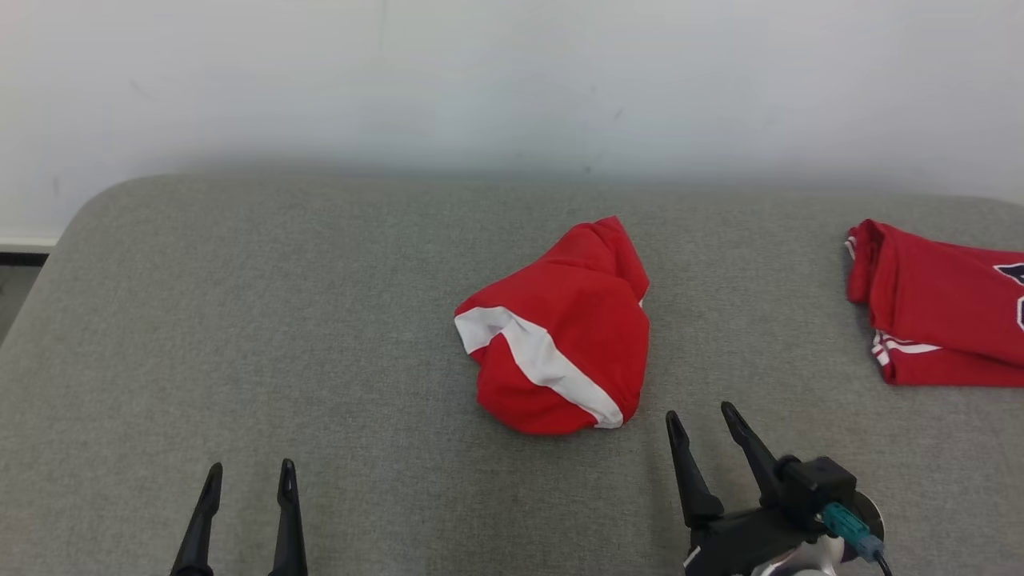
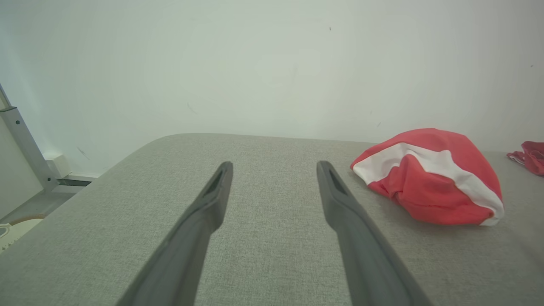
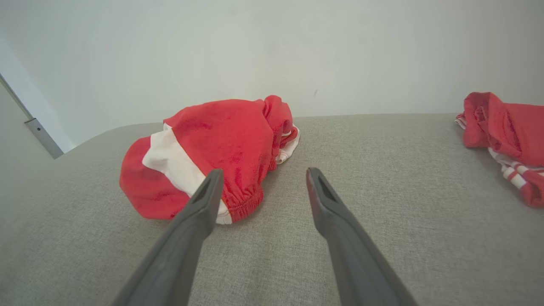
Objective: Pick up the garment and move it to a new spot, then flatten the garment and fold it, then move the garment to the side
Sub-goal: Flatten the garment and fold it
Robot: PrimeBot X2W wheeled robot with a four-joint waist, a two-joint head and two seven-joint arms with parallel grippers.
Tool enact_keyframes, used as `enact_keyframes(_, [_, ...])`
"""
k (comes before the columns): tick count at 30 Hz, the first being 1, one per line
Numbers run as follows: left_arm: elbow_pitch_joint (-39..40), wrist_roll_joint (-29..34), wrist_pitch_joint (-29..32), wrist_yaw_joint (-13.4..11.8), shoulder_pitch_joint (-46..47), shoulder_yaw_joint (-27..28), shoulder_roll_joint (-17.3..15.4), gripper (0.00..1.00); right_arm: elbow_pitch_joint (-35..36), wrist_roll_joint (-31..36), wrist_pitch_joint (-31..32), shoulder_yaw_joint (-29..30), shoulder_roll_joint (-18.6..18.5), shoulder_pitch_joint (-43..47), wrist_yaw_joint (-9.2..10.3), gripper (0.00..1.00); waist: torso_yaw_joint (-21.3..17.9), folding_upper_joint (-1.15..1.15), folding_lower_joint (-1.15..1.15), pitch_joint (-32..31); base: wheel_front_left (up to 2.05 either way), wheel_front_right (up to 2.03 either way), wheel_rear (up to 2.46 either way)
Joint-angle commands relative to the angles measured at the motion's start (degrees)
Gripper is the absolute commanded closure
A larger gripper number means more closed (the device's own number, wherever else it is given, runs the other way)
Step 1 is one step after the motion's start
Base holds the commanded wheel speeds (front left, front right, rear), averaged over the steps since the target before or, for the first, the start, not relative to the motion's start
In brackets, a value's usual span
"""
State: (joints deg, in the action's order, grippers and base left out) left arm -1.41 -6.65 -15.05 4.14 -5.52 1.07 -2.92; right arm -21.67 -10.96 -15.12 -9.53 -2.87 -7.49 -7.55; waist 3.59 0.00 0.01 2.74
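Observation:
The garment (image 1: 560, 336) is a bunched red heap with a white stripe, lying mid-surface on the grey padded table (image 1: 240, 320). It also appears at the right of the left wrist view (image 2: 429, 178) and left of centre in the right wrist view (image 3: 204, 153). My right gripper (image 1: 704, 420) stands open just right of and nearer than the heap, touching nothing; its left fingertip (image 3: 210, 187) overlaps the garment's elastic hem in its wrist view. My left gripper (image 1: 250, 474) is open at the lower left, well away from the garment, with bare table between its fingers (image 2: 212, 199).
A second red garment (image 1: 940, 308) with white stripes and dark lettering lies at the table's right edge, also in the right wrist view (image 3: 505, 136). A pale wall (image 1: 512, 80) backs the table. The table's rounded left corner (image 1: 88, 216) drops toward the floor.

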Motion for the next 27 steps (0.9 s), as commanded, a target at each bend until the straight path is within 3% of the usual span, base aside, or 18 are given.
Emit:
enact_keyframes(1, [-0.5, -0.4, -0.1, 0.2, 1.2, -0.4, 0.1, 0.0, -2.1, -0.1, 0.0, -0.7, 0.0, -2.2, 0.1, 0.0, 2.5, 0.0, -0.01, 1.9, 0.0, 0.0, 0.0])
enact_keyframes(15, [-2.5, -1.6, -0.1, 0.8, 5.5, -2.7, 0.1, 0.0, -22.6, 1.9, 0.0, -2.5, 0.0, -13.8, 0.1, 0.0, 9.4, 0.0, -0.01, 5.2, 0.0, 0.0, 0.0])
enact_keyframes(16, [-2.6, -1.5, -0.1, 0.8, 5.7, -2.6, 0.1, 0.0, -24.2, 2.2, 0.0, -2.6, 0.0, -14.3, 0.1, 0.58, 9.7, 0.0, -0.01, 5.2, 0.0, 0.0, 0.0])
enact_keyframes(17, [-2.6, -1.6, -0.1, 0.8, 5.9, -2.5, 0.1, 0.0, -24.7, 2.7, 0.0, -2.4, 0.0, -15.1, 0.1, 0.96, 9.9, 0.0, -0.01, 5.3, 0.0, 0.0, 0.0])
enact_keyframes(23, [-3.1, -1.7, -0.1, 1.3, 5.2, -1.2, 0.0, 0.0, -23.6, 3.9, 0.0, -0.8, 0.0, -14.1, 0.1, 1.0, 9.8, 0.0, -0.01, 4.6, 0.0, 0.0, 0.0])
enact_keyframes(27, [-3.6, -2.2, -0.1, 1.9, 4.1, -0.5, 0.0, 0.0, -16.6, 5.3, 0.0, 0.3, -0.1, -9.0, 0.1, 1.0, 7.6, 0.0, -0.01, 3.0, 0.0, 0.0, 0.0])
